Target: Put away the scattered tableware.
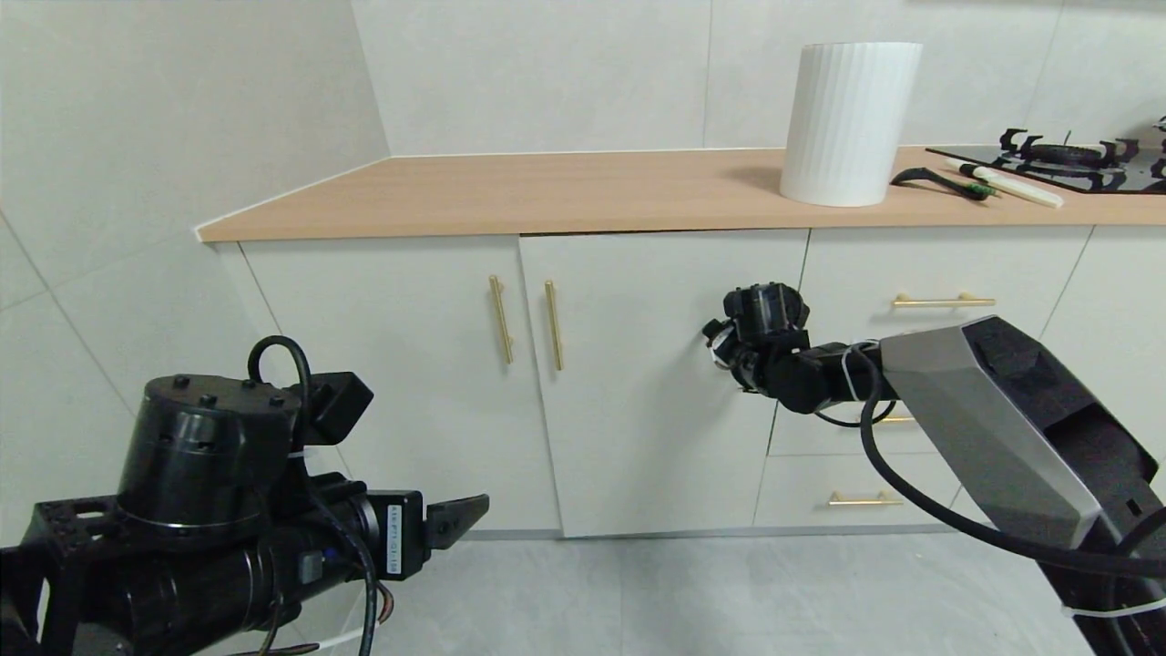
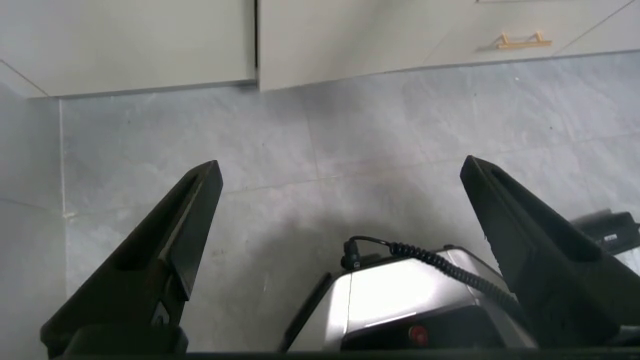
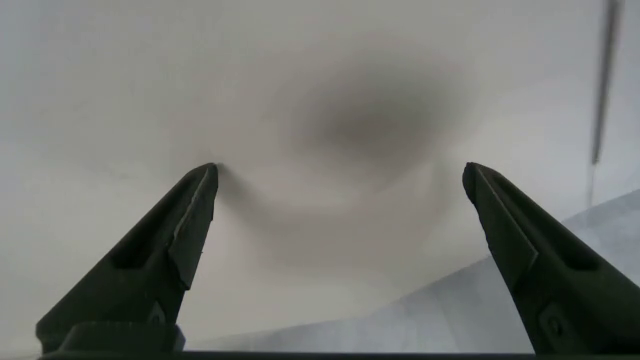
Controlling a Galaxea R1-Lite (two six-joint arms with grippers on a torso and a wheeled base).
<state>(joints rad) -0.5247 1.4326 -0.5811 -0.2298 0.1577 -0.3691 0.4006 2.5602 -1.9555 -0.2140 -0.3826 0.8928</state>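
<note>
The left gripper (image 2: 340, 215) is hanging open over the floor (image 2: 400, 130) — the right gripper (image 3: 340, 215), also spread, is facing a cabinet door (image 1: 656, 410). 2 utensils (image 1: 1011, 187) are lying on the countertop (image 1: 547, 196) beside a white ribbed container (image 1: 847, 123).

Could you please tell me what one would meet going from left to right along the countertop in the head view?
white ribbed container → black-handled utensil → white utensil → gas stove
</note>
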